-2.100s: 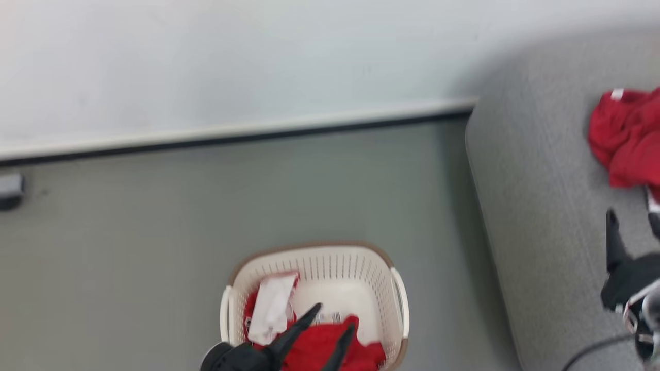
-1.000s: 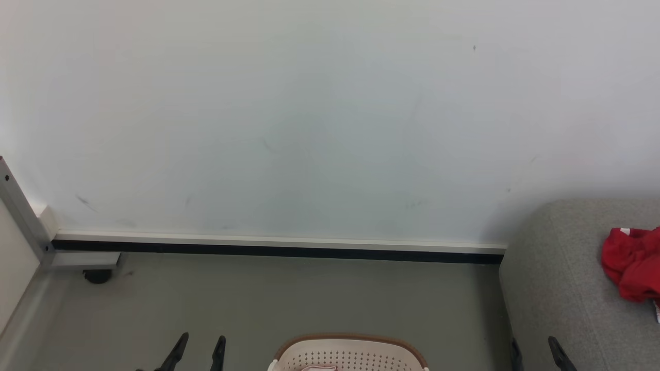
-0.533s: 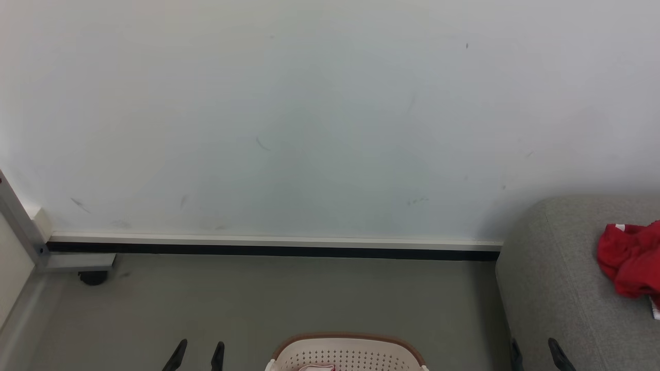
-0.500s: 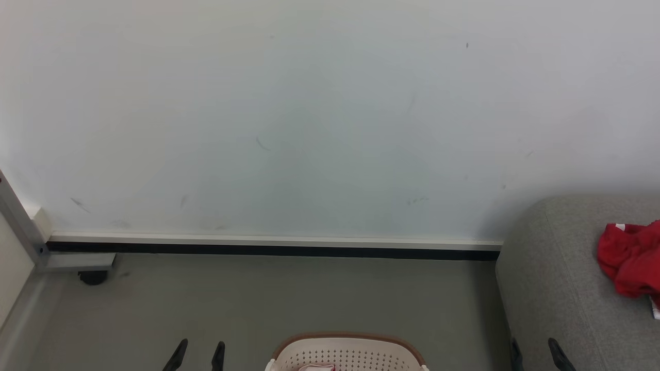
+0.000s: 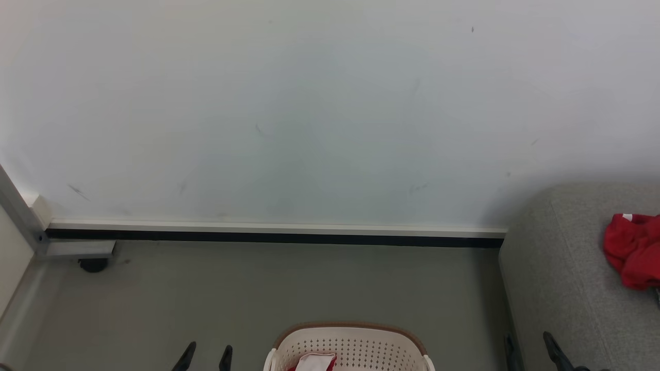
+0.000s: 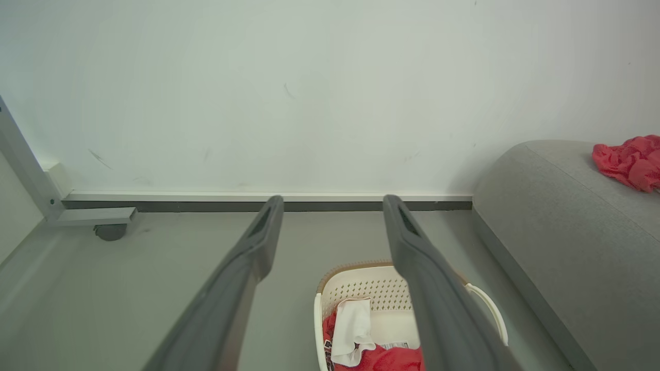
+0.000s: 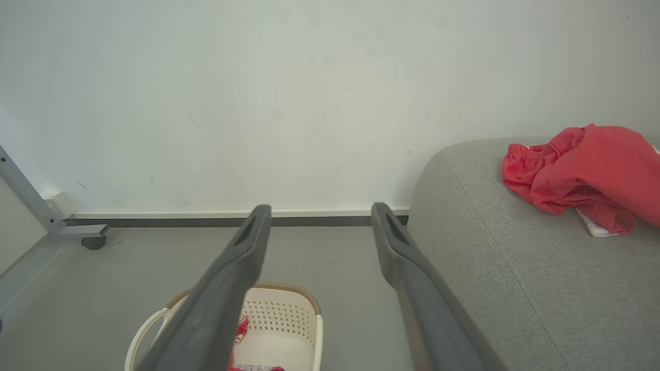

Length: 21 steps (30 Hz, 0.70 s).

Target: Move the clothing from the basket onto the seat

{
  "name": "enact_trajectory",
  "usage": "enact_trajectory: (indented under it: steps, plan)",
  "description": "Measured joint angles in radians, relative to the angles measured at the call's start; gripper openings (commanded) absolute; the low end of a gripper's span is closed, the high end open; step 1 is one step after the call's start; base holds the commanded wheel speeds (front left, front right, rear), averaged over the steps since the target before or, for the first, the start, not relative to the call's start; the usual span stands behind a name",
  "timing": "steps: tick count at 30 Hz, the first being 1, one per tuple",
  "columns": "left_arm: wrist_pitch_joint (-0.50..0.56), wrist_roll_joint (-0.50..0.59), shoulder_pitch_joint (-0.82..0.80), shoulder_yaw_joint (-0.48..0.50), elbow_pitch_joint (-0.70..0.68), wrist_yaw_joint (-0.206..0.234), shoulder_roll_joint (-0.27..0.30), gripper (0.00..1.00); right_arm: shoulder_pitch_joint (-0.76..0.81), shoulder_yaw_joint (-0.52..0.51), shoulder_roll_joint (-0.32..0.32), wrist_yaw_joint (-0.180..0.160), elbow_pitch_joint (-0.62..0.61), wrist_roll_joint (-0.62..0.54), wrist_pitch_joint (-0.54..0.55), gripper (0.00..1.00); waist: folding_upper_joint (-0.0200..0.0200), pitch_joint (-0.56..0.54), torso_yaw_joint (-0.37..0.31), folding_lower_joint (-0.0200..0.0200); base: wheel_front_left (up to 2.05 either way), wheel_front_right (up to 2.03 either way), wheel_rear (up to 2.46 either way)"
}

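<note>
The cream basket [image 5: 356, 348] sits on the floor at the bottom centre of the head view, with red and white clothing [image 6: 361, 340] still inside. One red garment [image 5: 634, 250] lies on the grey sofa seat [image 5: 562, 268] at the right. My left gripper [image 5: 206, 355] is open, its tips showing left of the basket, above the floor. My right gripper [image 5: 531, 348] is open too, tips at the sofa's near edge. Both hold nothing. In the right wrist view the red garment [image 7: 582, 172] lies crumpled on the seat [image 7: 515, 273], with the basket [image 7: 278, 330] below.
A pale wall with a dark skirting strip [image 5: 273, 236] runs behind the grey floor. A grey metal frame on a black caster [image 5: 93, 264] stands at the far left by the wall. Open floor lies between the basket and the wall.
The head camera has risen from looking down into the basket to facing the wall. Both grippers have pulled back to the bottom edge, away from the basket and sofa; in the last second both still move.
</note>
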Motion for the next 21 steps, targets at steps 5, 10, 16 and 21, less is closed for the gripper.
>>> enact_trajectory:
  steps: [5,10,16,21]
  plan:
    - [0.0,0.012,-0.031,-0.03,0.076,-0.031,-0.014,1.0,-0.006,0.015,0.0,0.0,-0.035,-0.01,0.011,1.0,0.0,0.034,0.006,0.0,0.0,0.0,0.0]
    - [0.0,0.018,-0.096,-0.057,0.183,-0.052,-0.019,1.0,-0.048,0.053,0.001,0.0,-0.066,-0.018,0.023,1.0,0.0002,0.073,-0.015,0.0001,0.0,0.0,0.0]
    - [0.0,0.017,-0.206,-0.063,0.323,-0.051,-0.034,1.0,-0.096,0.103,0.001,0.0,-0.102,-0.038,0.043,1.0,0.0002,0.135,-0.073,0.0001,0.0,0.0,0.0]
    - [0.0,0.012,-0.333,-0.054,0.417,-0.048,-0.049,1.0,-0.165,0.145,0.001,0.0,-0.123,-0.042,0.042,1.0,0.0002,0.217,-0.132,0.0002,0.0,0.0,0.0]
